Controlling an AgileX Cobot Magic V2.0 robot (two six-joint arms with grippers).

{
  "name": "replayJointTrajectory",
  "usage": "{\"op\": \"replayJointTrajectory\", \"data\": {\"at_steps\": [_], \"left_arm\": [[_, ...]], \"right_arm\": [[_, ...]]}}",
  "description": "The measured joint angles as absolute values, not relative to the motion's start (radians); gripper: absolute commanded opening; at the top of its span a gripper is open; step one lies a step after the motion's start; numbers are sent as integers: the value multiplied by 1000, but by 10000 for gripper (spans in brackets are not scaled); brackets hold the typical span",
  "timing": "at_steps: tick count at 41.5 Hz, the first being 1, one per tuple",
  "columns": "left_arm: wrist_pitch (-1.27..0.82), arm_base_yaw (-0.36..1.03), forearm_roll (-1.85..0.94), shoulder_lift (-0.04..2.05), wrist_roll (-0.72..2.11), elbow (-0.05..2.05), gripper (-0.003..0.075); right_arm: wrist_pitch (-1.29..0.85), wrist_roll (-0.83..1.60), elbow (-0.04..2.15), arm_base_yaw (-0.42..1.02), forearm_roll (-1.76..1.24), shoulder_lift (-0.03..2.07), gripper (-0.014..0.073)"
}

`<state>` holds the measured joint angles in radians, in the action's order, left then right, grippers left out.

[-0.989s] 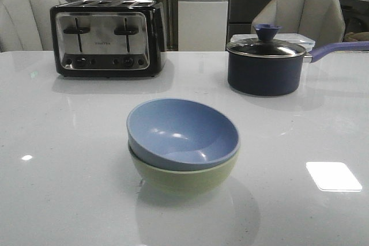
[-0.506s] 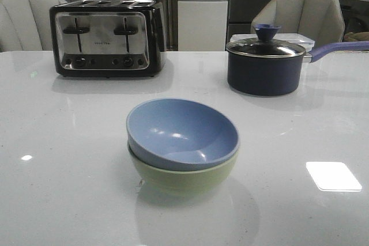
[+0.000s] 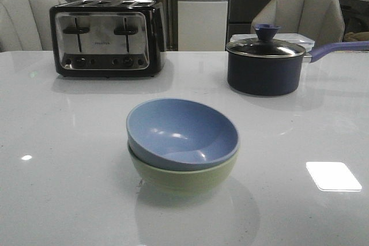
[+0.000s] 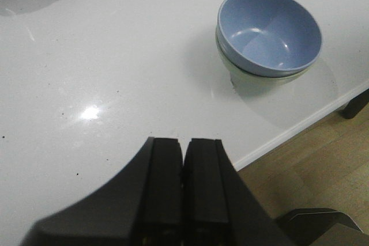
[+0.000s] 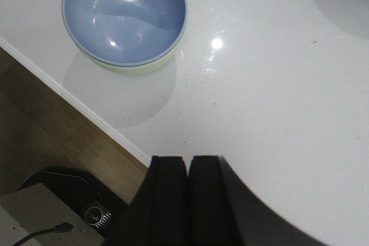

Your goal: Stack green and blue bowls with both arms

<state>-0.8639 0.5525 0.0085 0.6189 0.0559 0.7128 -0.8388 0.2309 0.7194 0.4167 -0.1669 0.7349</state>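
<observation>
The dusty blue bowl (image 3: 181,132) sits nested inside the pale green bowl (image 3: 184,178) near the middle of the white table, towards its front edge. The stack also shows in the left wrist view, blue bowl (image 4: 268,31) on green bowl (image 4: 253,81), and in the right wrist view, blue bowl (image 5: 124,14) on green bowl (image 5: 134,66). My left gripper (image 4: 183,148) is shut and empty, well away from the bowls above the table's front edge. My right gripper (image 5: 188,162) is shut and empty, also apart from them. Neither arm shows in the front view.
A black and chrome toaster (image 3: 106,38) stands at the back left. A dark navy saucepan (image 3: 265,64) with a glass lid and a long purple handle stands at the back right. The table's front edge (image 4: 300,128) drops to a wooden floor.
</observation>
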Motion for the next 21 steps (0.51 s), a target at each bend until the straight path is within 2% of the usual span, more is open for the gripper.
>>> {"op": "replayJointTrajectory", "data": {"at_steps": [21], "left_arm": [[-856, 551, 7, 599, 56, 706, 93]], "right_arm": [[-841, 229, 719, 417, -167, 735, 53]]}}
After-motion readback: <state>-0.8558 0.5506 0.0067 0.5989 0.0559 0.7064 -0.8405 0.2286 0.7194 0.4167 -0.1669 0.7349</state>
